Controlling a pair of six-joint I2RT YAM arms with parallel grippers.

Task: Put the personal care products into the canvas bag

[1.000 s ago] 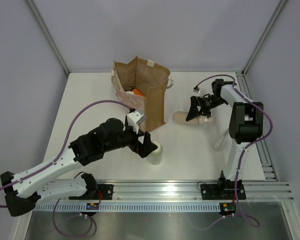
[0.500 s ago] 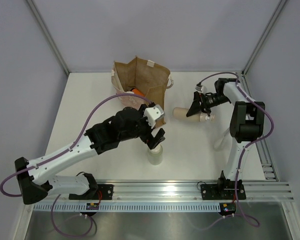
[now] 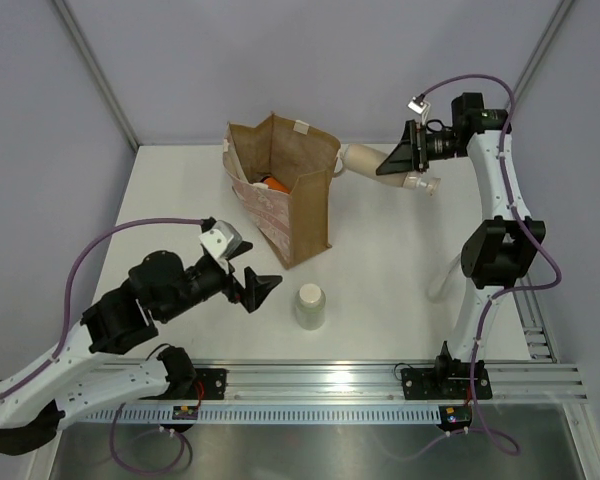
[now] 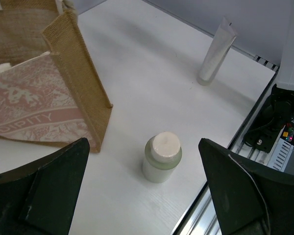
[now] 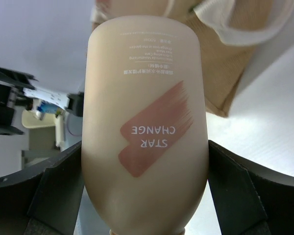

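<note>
The canvas bag (image 3: 298, 205) stands upright at the table's middle back, with an orange bottle (image 3: 272, 183) inside. My right gripper (image 3: 390, 162) is shut on the peach bottle (image 3: 363, 158) and holds it sideways in the air just right of the bag's top edge. In the right wrist view the peach bottle (image 5: 144, 127) fills the frame, with the bag (image 5: 230, 68) behind it. My left gripper (image 3: 258, 286) is open and empty, left of the upright green bottle (image 3: 310, 307), which also shows in the left wrist view (image 4: 161, 156). The thin clear tube (image 4: 215, 51) stands further right. The green bottle is in view.
The right arm's base column (image 3: 495, 260) stands next to the clear tube (image 3: 442, 283). A metal rail (image 3: 380, 385) runs along the table's near edge. Grey walls close the back and sides.
My right gripper has lifted the peach bottle off the table and carried it back and up beside the bag's top. My left gripper has drawn back to the left, away from the green bottle.
</note>
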